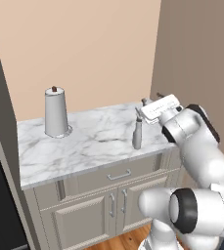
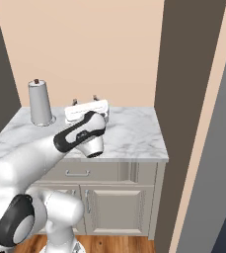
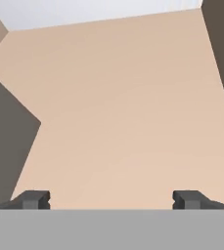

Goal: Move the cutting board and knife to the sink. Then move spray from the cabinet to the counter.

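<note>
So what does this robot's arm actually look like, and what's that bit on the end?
The arm is made of smooth, rounded glossy white segments with dark bands and black caps at its joints. It ends in a flat white block-shaped gripper, whose jaws carry two small dark grey fingertips. No cables show on it.

Spray (image 1: pixel 137 134) stands on counter (image 1: pixel 94 141), right of paper-towel roll (image 1: pixel 55 112).

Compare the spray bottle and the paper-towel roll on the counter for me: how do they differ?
The spray bottle is slim, with a narrow neck and trigger; the paper-towel roll is wide, taller and paler. The spray bottle stands near the counter's front edge, just below the hand; the roll stands at the back left. Both stand upright.
</note>
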Tool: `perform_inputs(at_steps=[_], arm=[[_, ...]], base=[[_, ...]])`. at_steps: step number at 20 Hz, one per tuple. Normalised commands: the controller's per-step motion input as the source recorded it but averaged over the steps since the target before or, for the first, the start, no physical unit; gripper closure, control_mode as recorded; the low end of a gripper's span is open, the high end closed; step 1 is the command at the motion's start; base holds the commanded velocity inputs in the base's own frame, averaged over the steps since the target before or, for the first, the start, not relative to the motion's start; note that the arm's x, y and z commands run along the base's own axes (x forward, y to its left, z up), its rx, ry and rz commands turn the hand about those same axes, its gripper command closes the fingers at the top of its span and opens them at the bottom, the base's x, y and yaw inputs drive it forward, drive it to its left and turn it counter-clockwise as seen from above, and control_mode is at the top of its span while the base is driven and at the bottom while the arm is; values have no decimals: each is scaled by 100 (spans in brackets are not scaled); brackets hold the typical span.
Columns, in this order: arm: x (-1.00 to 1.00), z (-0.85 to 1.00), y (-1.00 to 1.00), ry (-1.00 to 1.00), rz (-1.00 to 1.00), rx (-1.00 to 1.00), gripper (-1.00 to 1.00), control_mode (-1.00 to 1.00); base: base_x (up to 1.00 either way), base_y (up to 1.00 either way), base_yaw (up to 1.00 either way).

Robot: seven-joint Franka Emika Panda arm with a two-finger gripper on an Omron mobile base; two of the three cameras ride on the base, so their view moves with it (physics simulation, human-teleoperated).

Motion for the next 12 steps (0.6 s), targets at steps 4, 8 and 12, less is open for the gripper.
perform_inputs(at_steps=[4, 8, 12], arm=[[-71, 99, 0, -9, 0, 0, -100, -100], [-100, 99, 0, -7, 0, 0, -100, -100], [-100, 100, 0, -11, 0, 0, -100, -100]], base=[[0, 0, 0], [0, 0, 0], [0, 0, 0]])
